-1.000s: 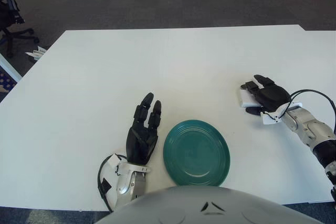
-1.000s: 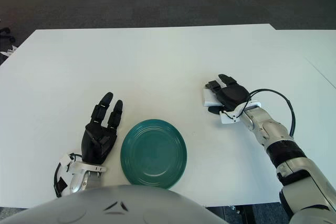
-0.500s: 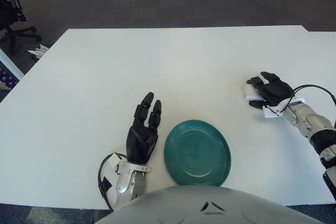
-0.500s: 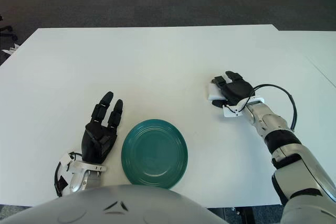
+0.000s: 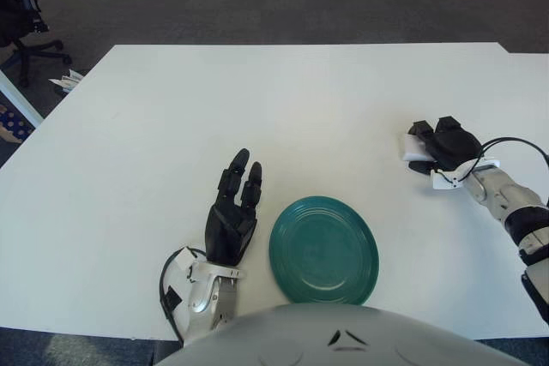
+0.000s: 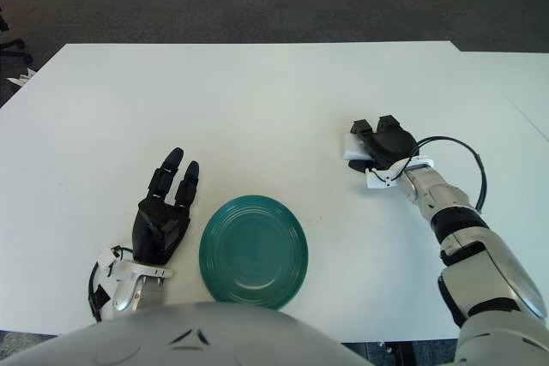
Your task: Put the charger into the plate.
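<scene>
I see the white table [image 5: 257, 109] filling most of the view, with dark carpet beyond its far edge and an office chair [image 5: 21, 15] off its far left corner. The green plate [image 5: 323, 250] sits near the front edge, empty. My left hand [image 5: 232, 220] shows just to the plate's left, fingers straight and loosely spread toward the far side, holding nothing. My right hand [image 6: 386, 145] is out to the right, well apart from the plate, its dark fingers [image 6: 388, 129] curled over the white charger [image 6: 354, 149]. Only the charger's left end shows past the fingertips, so I think its long axis runs roughly left to right, pointing toward the table's middle, but the hand hides too much to be sure. I also cannot tell whether it is lifted or touching the table. Bare tabletop lies between the fingers and the plate. A black cable [image 5: 519, 147] loops at the right wrist.
</scene>
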`<state>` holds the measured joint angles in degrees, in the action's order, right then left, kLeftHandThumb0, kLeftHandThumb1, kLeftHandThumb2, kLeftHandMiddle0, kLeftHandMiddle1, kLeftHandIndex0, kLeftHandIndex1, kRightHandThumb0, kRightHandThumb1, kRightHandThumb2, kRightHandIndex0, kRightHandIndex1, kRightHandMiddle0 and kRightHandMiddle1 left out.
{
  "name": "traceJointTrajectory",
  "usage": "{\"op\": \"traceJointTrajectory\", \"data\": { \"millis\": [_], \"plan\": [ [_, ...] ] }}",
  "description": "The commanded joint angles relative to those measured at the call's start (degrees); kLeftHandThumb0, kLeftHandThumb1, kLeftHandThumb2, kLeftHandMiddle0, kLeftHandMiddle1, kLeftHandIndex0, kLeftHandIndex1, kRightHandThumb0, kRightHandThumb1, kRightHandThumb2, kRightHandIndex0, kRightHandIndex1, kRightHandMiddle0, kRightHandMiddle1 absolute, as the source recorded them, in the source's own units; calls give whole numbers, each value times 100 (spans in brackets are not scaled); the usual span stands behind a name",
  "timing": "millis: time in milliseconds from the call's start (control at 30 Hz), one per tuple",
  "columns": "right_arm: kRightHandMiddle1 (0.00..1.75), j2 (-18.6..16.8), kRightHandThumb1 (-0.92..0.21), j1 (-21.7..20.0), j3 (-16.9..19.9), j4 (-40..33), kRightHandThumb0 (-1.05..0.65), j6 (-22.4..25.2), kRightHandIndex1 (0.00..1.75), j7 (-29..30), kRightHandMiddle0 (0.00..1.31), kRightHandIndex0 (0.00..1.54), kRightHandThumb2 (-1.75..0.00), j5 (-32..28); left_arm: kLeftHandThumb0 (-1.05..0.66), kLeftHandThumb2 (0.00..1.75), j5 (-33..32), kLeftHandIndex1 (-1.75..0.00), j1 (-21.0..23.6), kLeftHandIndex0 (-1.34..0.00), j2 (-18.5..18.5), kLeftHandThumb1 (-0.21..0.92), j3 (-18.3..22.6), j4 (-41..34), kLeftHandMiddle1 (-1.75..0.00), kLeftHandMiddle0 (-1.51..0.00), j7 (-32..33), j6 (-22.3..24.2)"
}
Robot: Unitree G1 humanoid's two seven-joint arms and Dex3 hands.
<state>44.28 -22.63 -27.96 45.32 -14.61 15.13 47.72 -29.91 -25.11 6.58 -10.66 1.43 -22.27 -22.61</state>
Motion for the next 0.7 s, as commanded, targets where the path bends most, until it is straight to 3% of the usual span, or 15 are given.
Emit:
{"op": "traceJointTrajectory", "data": {
  "millis": [0,667],
  "plan": [
    [175,47,-64,408,-197,137,-40,65,175,-573,37,68,-90,69,-105,113,5,-35,60,0,213,92,69,288,0,-8,-49,87],
    [175,270,-62,445,-161,-314,-40,26,175,-799,39,72,-93,102,-105,113,-138,-38,218,0,254,92,208,456,0,-9,-233,208]
  ]
}}
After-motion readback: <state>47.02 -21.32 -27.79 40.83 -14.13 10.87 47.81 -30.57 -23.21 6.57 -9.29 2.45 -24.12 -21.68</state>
